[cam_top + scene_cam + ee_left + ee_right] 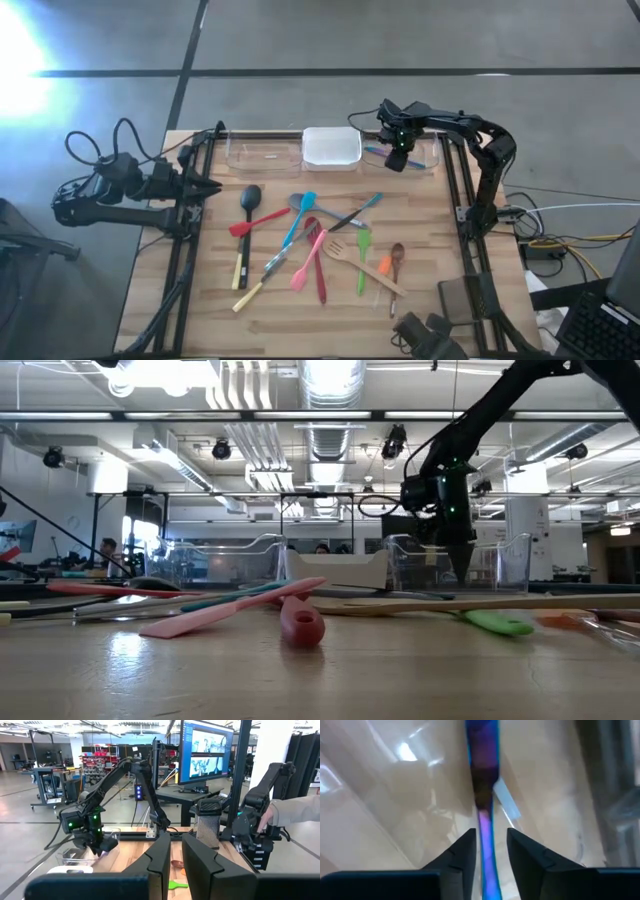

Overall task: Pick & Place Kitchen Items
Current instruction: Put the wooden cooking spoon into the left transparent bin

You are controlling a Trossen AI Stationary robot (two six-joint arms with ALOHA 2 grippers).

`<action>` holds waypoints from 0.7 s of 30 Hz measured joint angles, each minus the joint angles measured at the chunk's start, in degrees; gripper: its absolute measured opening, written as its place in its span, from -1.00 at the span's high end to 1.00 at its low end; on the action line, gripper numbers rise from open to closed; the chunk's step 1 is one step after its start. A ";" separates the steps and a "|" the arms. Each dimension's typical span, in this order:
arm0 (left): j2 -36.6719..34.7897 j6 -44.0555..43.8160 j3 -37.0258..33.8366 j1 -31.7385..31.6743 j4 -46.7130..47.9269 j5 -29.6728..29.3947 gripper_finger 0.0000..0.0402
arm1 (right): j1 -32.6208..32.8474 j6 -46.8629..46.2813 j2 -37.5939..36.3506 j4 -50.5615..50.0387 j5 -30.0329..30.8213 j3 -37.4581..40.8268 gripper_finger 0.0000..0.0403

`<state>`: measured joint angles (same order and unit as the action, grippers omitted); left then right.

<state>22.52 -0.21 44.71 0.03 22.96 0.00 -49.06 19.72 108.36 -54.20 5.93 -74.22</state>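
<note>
**A:** What is being shown on the wooden table (300, 305)?

**B:** Two dark arms are being seen from above. The left arm (110, 195) is being held high above the table's left edge. Its left gripper (212, 187) is being pointed inward across the wood. Its fingers (202, 862) are being held nearly together, and nothing is being gripped.

**A:** And the right arm (470, 130)?

**B:** It is being reached over the far edge, where three trays are lined up. A white tray (332, 147) is being flanked by one clear tray (262, 152) on the left and another clear tray (432, 152) on the right. The right gripper (398, 160) is being held, pointing down, inside that right-hand clear tray.

**A:** Is anything being grasped there?

**B:** A blue-handled utensil (482, 750) is being straddled, not squeezed. The fingers are parted, and a gap is being shown on either side of the handle. The utensil is lying on the tray's floor.

**A:** Where are the other kitchen items being found?

**B:** They are scattered over the middle of the table, well apart from the trays. A black spoon (248, 200) is lying leftmost, beside a red spatula (255, 222). A teal spoon (298, 218), a pink spatula (308, 264), a wooden spatula (370, 272) and a green spoon (363, 255) are being overlapped in a loose heap.
</note>
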 joint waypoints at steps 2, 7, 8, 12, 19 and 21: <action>0.00 0.00 0.00 -0.02 0.00 0.01 0.72 | 0.05 -0.02 -1.23 -0.71 -0.27 -0.15 0.41; 0.00 0.00 0.00 0.00 0.02 -0.01 0.72 | 0.18 -0.70 -4.64 -2.63 -0.92 -0.20 0.35; 0.01 0.00 0.00 -0.01 0.02 -0.01 0.72 | 0.18 -0.85 -5.49 -3.15 -1.02 -0.22 0.35; 0.01 0.00 0.00 0.00 0.02 0.00 0.72 | 0.21 -2.35 -9.16 -5.60 -1.13 -0.26 0.38; 0.00 0.00 0.00 0.00 0.02 0.00 0.72 | 2.15 -3.96 -17.69 -7.30 -1.57 -0.28 0.45; 0.00 0.00 0.00 0.00 0.02 0.01 0.72 | 3.25 -4.97 -20.41 -7.30 -1.82 -0.30 0.46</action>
<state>22.52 -0.21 44.71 0.03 22.98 0.01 -45.81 14.76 87.95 -61.50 4.11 -74.52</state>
